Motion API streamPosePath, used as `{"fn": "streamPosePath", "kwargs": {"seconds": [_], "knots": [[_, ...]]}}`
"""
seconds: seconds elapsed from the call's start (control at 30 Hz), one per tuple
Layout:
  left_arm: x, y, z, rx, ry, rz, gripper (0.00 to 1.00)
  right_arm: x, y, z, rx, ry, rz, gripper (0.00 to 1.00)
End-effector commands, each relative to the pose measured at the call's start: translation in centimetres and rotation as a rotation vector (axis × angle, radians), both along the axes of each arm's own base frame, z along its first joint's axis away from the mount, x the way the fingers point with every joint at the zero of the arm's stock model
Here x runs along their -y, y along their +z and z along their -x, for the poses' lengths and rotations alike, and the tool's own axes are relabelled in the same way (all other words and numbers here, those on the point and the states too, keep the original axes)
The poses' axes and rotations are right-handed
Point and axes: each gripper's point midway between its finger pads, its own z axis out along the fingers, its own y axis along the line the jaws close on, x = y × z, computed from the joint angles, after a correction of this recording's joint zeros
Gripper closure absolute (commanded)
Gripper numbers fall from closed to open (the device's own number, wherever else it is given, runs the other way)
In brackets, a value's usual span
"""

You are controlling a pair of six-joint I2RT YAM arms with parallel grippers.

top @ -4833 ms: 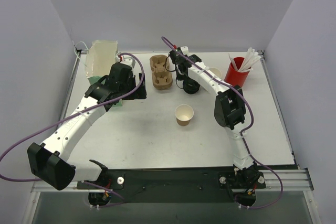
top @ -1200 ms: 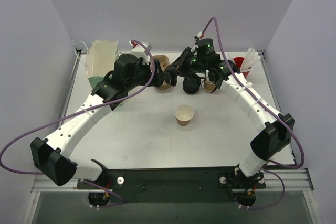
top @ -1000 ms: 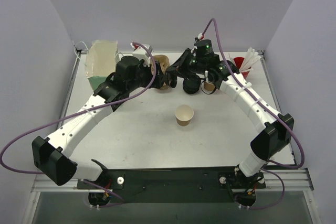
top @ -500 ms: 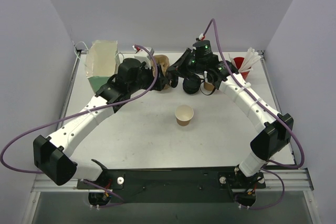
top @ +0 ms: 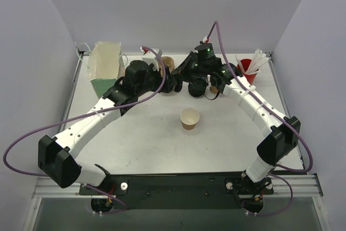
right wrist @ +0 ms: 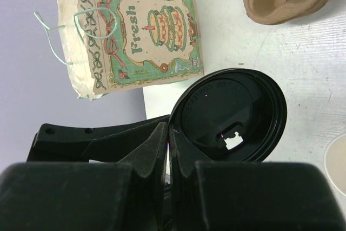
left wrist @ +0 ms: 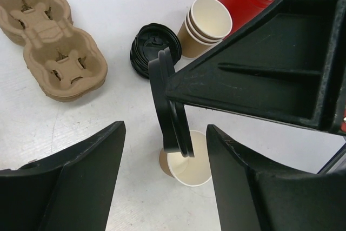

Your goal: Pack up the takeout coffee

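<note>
The right gripper pinches the rim of a glossy, round black plastic lid, and the left gripper has its fingers spread. The open-topped kraft-paper cup sits mid-table. The floral paper bag reads "Fresh".

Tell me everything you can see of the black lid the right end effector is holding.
The black lid is a round, glossy plastic disc with a raised rim, faint embossed lettering and a small cut-out sip hole. It is held in the air, standing on edge, with its rim pinched in the shut right end effector. Nothing else touches it. The open paper cup stands apart from it.
</note>
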Motion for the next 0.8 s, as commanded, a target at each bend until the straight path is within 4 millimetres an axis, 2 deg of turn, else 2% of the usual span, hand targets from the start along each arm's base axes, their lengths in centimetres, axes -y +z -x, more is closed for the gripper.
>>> {"fn": "streamPosePath", "kwargs": {"seconds": [0.0,0.27,0.63,0.77], "knots": [[1.0,1.7,-0.9,0.056,0.001,0.039,0.30,-0.5,1.2,-0.3,0.023,-0.019,-0.012,1.00],[0.8,0.8,-1.4,0.057,0.046,0.012,0.36,-0.5,1.4,-0.3,0.025,-0.028,-0.020,1.00],[0.7,0.0,-1.9,0.051,0.086,-0.002,0.56,-0.7,1.9,-0.2,0.029,-0.022,-0.034,1.00],[0.6,0.3,-1.8,0.055,0.093,0.002,0.63,-0.8,1.9,-0.2,0.036,-0.014,-0.032,1.00]]}}
